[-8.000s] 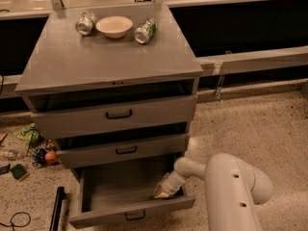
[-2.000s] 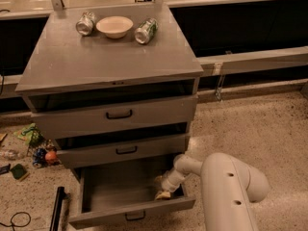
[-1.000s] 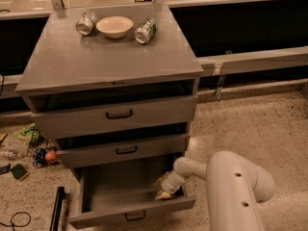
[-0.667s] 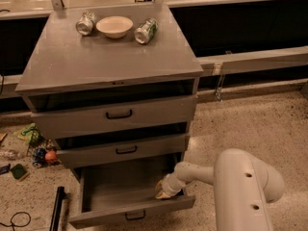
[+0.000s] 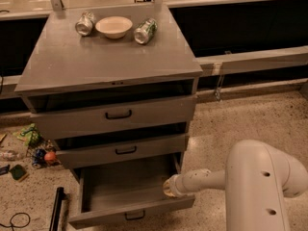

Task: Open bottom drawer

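Note:
The bottom drawer [image 5: 106, 214] of the grey cabinet [image 5: 108, 61] stands pulled out toward me. Its plain grey inside shows, and its small black bar handle [image 5: 134, 216] is on the shallow front. My gripper [image 5: 168, 187] is at the end of the white arm [image 5: 262, 186]. It sits at the drawer's right side, just above the right wall near the front. The middle drawer [image 5: 120, 150] and the top drawer [image 5: 113, 114] above it are each out only a little.
On the cabinet top stand a cream bowl [image 5: 114, 26] and two cans lying on their sides [image 5: 84, 23] [image 5: 145, 31]. Litter [image 5: 29, 146] lies on the speckled floor at the left. A black bar [image 5: 57, 208] and a cable [image 5: 14, 221] lie by the drawer's left.
The arm's big elbow has swung to the right and a little higher. The gripper stays at the drawer's right side. The drawer is as far out as before.

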{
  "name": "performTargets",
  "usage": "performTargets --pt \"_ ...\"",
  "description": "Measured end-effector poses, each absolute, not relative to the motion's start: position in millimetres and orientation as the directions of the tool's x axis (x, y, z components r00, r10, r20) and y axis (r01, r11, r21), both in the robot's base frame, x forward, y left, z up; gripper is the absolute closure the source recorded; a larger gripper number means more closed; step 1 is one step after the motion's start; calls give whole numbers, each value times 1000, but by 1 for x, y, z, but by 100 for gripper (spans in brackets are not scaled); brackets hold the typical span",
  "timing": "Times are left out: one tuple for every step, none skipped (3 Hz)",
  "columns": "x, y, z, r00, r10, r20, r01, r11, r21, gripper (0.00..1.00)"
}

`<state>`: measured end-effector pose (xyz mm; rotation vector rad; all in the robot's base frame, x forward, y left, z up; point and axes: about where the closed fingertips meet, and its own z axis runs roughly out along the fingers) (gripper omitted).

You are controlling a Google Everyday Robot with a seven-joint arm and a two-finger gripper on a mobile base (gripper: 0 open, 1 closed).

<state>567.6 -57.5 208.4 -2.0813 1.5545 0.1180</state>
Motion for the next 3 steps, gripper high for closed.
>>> performTargets --pt "563 -87 238 414 -854 -314 -835 -220 -505 100" --pt "534 -77 266 497 -804 -325 -758 -220 -615 100" --pt "535 -76 287 492 -798 -348 -737 -169 -654 82"
